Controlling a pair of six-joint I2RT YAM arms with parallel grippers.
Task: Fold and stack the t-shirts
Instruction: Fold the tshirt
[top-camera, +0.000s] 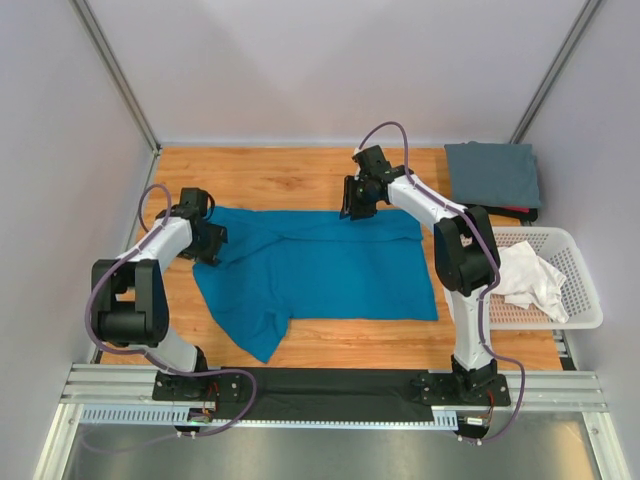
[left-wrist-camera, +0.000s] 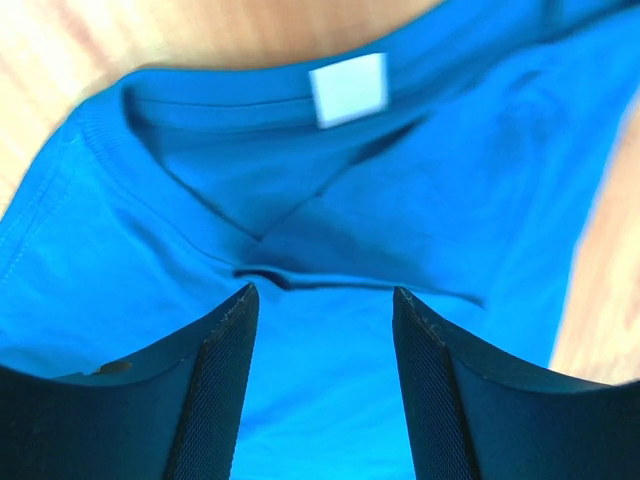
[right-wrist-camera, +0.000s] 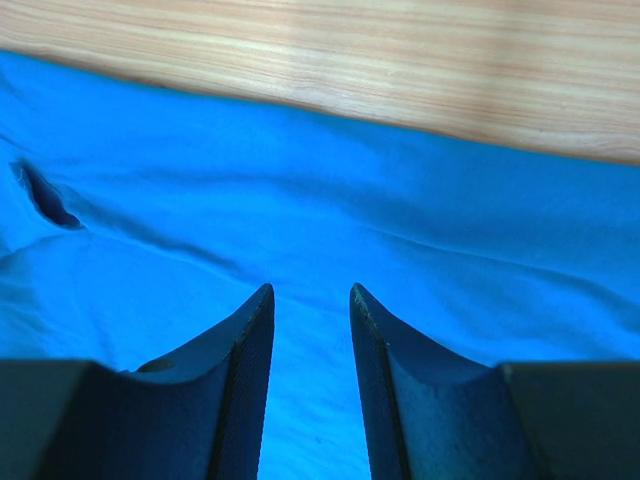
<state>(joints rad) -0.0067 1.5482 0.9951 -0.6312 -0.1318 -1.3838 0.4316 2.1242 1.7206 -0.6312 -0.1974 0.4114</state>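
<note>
On the wooden table I count at least four t-shirts, a red one showing under the grey one, plus one basket and two grippers. One teal-blue t-shirt lies spread flat across the middle, a sleeve trailing toward the near edge. One grey t-shirt sits folded at the far right corner. One white t-shirt lies crumpled inside the white lattice basket at the right. The left gripper is over the teal-blue shirt's left end. On its wrist view its jaws stand well apart with nothing between them; the collar and one white neck label lie just beyond the fingertips, cloth underneath. The right gripper is at the shirt's far edge, about mid-width. Its jaws are also apart, with a narrower gap. Smooth blue cloth shows through the gap, and the shirt's far edge and bare wood lie ahead. I see no fold pinched by either gripper.
</note>
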